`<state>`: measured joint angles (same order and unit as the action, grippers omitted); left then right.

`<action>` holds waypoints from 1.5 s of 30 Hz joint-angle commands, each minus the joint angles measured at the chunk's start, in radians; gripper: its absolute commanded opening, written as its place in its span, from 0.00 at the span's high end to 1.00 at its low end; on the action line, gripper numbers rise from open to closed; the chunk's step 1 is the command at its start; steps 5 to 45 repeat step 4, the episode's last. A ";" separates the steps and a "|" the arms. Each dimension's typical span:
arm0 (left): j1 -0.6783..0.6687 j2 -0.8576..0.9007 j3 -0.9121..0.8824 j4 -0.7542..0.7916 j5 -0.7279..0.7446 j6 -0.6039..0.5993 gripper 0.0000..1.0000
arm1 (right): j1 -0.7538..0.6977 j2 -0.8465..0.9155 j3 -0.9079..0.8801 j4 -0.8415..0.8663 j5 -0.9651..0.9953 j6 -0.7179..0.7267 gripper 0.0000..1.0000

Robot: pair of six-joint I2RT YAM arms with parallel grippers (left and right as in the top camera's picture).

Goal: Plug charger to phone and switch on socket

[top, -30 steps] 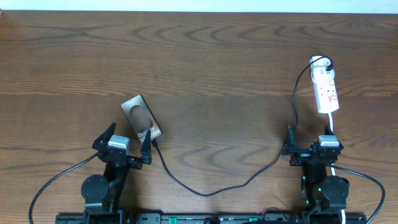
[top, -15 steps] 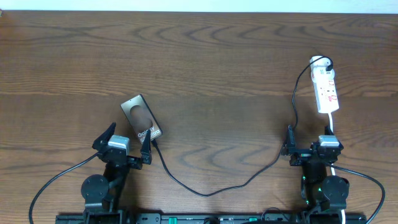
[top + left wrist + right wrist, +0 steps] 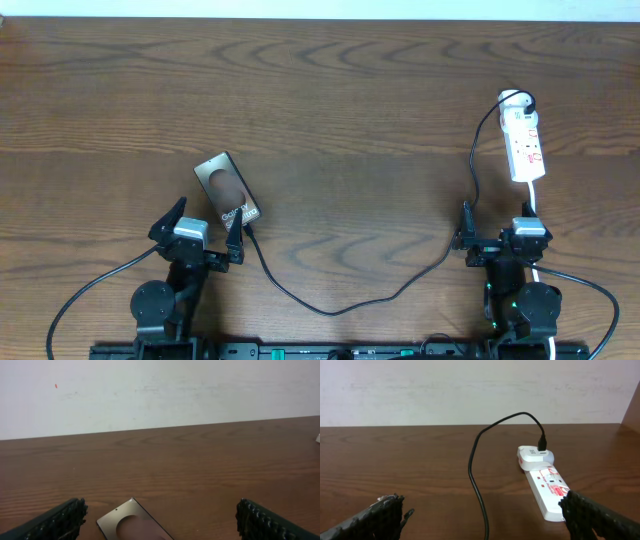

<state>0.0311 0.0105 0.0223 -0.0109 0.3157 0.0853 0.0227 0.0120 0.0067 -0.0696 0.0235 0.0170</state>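
The light-coloured phone (image 3: pixel 227 189) lies flat and slanted at the left, with its far corner in the left wrist view (image 3: pixel 131 525). The black charger cable (image 3: pixel 340 308) runs from the white adapter (image 3: pixel 514 100) on the socket (image 3: pixel 526 146) in a long loop to the phone's near end. Whether its tip is seated there I cannot tell. My left gripper (image 3: pixel 210 211) stands open just in front of the phone, its fingers (image 3: pixel 57 521) wide apart. My right gripper (image 3: pixel 503 216) is open near the socket's near end (image 3: pixel 548 491), and the cable (image 3: pixel 478 482) runs past its left finger.
The socket's thick white cord (image 3: pixel 535 203) runs back past my right arm towards the table's front edge. A white wall (image 3: pixel 160 390) rises behind the far edge of the wooden table (image 3: pixel 350 100).
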 commanded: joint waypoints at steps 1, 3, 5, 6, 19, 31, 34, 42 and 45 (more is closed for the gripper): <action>0.003 -0.006 -0.018 -0.034 0.009 0.000 0.02 | -0.004 -0.007 -0.001 -0.005 -0.008 -0.011 0.01; 0.003 -0.006 -0.018 -0.034 0.009 0.000 0.02 | -0.004 -0.007 -0.001 -0.005 -0.008 -0.011 0.01; 0.003 -0.006 -0.018 -0.034 0.009 0.000 0.02 | -0.004 -0.007 -0.001 -0.005 -0.008 -0.011 0.01; 0.003 -0.006 -0.018 -0.034 0.009 0.000 0.02 | -0.004 -0.007 -0.001 -0.005 -0.008 -0.011 0.01; 0.003 -0.006 -0.018 -0.034 0.009 0.000 0.02 | -0.004 -0.007 -0.001 -0.005 -0.008 -0.011 0.01; 0.003 -0.006 -0.018 -0.034 0.009 0.000 0.02 | -0.004 -0.007 -0.001 -0.005 -0.008 -0.011 0.01; 0.003 -0.006 -0.018 -0.034 0.009 0.000 0.02 | -0.004 -0.007 -0.001 -0.005 -0.008 -0.011 0.01; 0.003 -0.006 -0.018 -0.034 0.009 0.000 0.02 | -0.004 -0.007 -0.001 -0.005 -0.008 -0.011 0.01; 0.003 -0.006 -0.018 -0.034 0.009 0.000 0.02 | -0.004 -0.007 -0.001 -0.005 -0.008 -0.011 0.01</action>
